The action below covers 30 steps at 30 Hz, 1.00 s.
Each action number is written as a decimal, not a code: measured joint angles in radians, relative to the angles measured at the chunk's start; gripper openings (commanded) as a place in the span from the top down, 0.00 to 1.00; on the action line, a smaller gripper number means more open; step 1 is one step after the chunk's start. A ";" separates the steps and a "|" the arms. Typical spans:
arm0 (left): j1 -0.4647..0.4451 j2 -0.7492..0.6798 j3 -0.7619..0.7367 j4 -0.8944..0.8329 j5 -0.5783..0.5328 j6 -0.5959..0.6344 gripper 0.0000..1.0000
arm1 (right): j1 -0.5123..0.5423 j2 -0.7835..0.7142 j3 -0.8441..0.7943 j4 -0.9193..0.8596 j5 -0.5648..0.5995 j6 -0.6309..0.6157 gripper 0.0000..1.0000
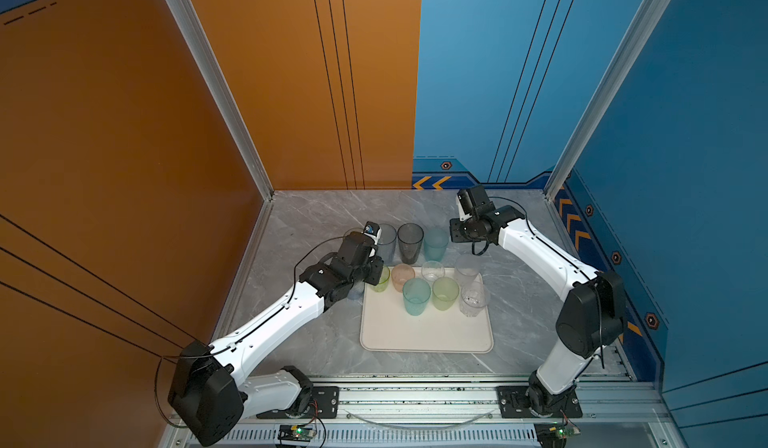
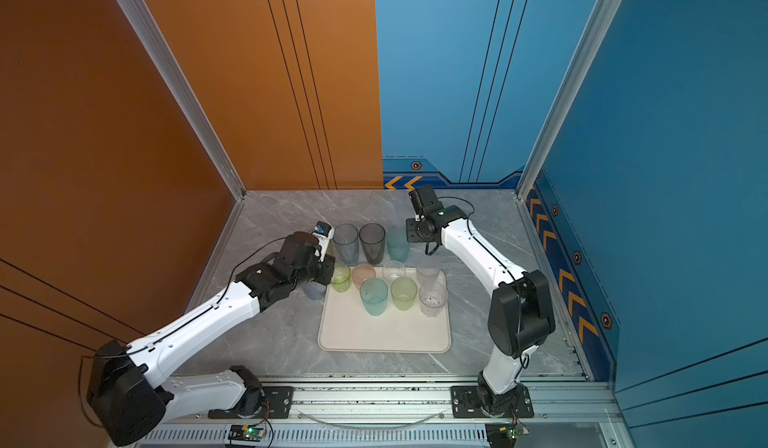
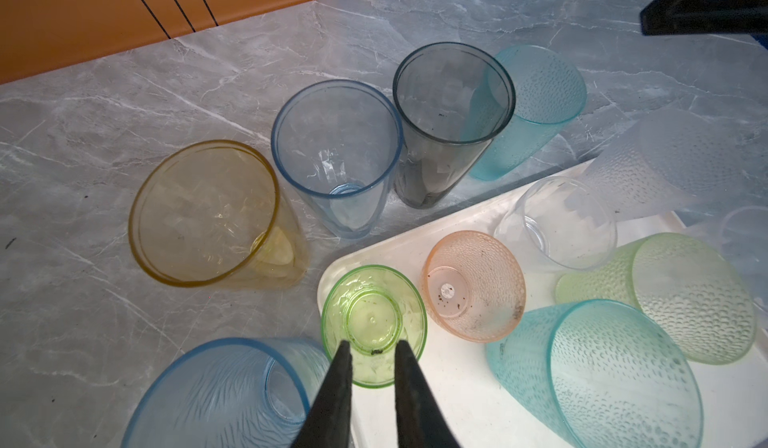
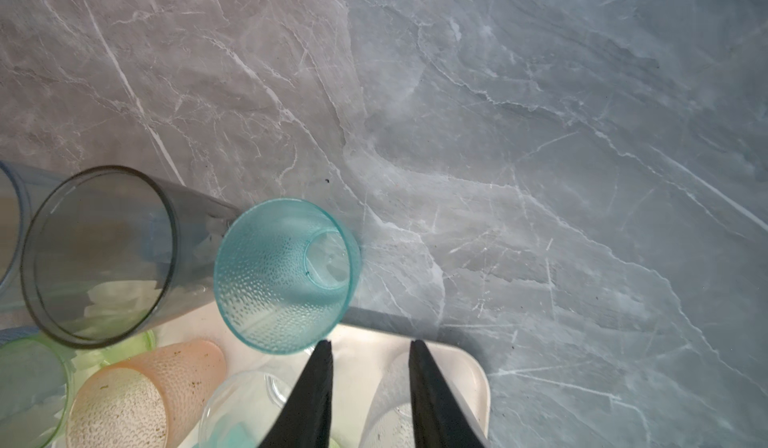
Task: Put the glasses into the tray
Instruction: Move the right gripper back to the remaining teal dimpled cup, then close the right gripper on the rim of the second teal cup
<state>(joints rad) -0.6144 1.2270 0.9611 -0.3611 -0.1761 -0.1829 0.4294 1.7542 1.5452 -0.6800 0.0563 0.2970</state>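
Count: seven glasses (image 1: 416,296) in the tray (image 1: 415,337), five waiting on the bench (image 1: 316,225) — left claw (image 3: 372,352) and right claw (image 4: 370,344) both slightly parted (nothing held).

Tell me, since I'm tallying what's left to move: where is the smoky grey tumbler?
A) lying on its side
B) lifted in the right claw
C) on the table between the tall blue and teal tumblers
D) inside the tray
C: the smoky grey tumbler stands on the table beyond the tray, between the tall blue tumbler and the teal tumbler.
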 measured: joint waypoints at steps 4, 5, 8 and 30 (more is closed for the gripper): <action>0.005 0.000 0.000 0.002 0.000 0.003 0.79 | 0.003 0.061 0.054 -0.011 0.000 0.000 0.71; 0.008 0.000 0.000 0.003 0.000 0.003 0.79 | 0.003 0.075 0.069 -0.016 0.000 0.000 0.71; 0.015 0.000 0.000 0.003 0.001 0.007 0.79 | 0.004 0.111 0.105 -0.031 0.000 -0.001 0.71; 0.068 -0.005 -0.013 0.006 0.025 0.010 0.79 | 0.009 0.240 0.199 -0.116 0.026 -0.008 0.75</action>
<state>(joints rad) -0.5461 1.2221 0.9482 -0.3550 -0.1509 -0.1726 0.4385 1.9945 1.7439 -0.7959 0.0826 0.2890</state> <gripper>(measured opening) 0.209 0.256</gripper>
